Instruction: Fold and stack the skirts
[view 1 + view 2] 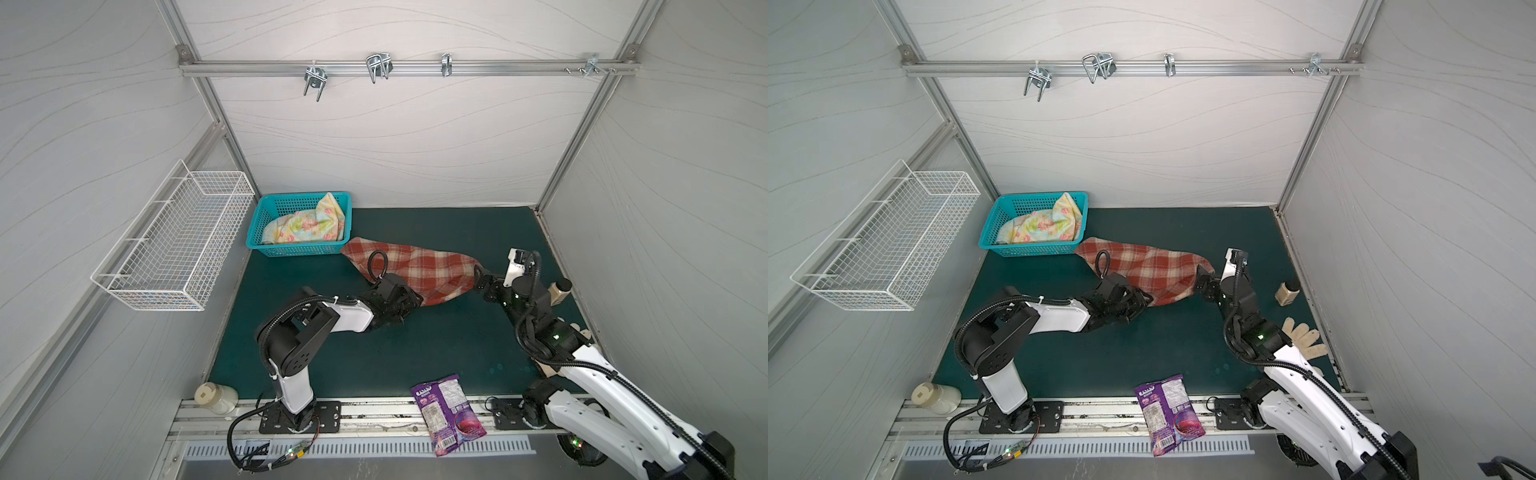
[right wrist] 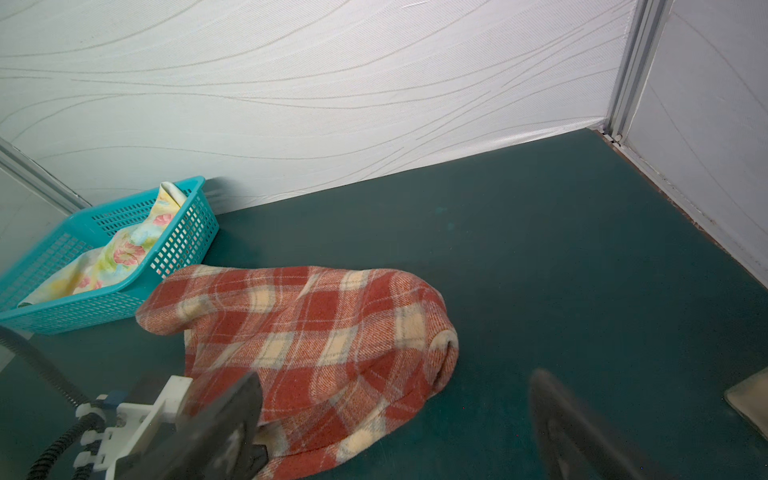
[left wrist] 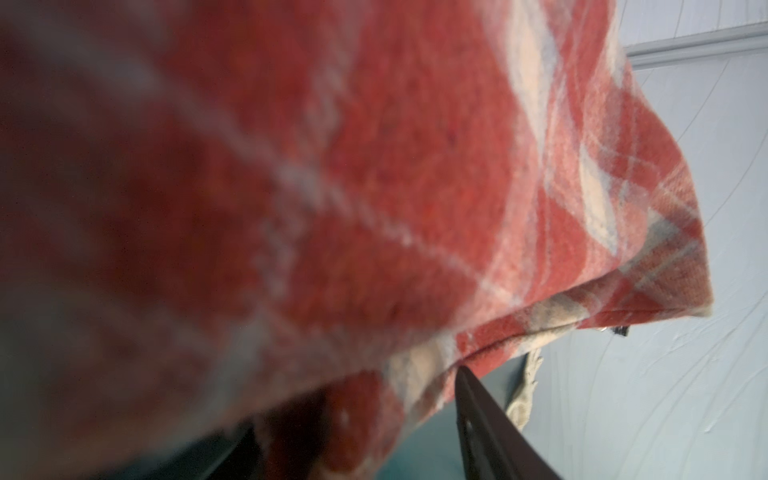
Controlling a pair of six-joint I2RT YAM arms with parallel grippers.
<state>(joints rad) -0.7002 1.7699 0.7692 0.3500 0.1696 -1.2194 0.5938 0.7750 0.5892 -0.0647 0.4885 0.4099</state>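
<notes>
Lying on the bench (image 1: 415,345), the plaid skirt (image 1: 419,270) is bunched into a long hump between the two sets of jaws. In both top views the left jaws are seen set at its near-left edge. In the left wrist view the plaid is draped right over the lens and down between the fingers (image 3: 478,424). A pinch can't be confirmed, so the left jaws' state cannot be told.

The right jaws are spread wide and nothing is held. The skirt's rolled end is seen just ahead of them in the right wrist view. Its edge is just beside one finger (image 2: 224,415), and the other finger (image 2: 582,432) is well clear over bare bench.

The floral skirt (image 1: 309,226) is crumpled in the basket (image 1: 299,251), beyond the left jaws and well apart from both sets. The plaid skirt's far tip is just beside the basket's corner. A glove (image 1: 1304,337) and a bottle (image 1: 1287,293) are seen behind the right jaws, alongside that arm.
</notes>
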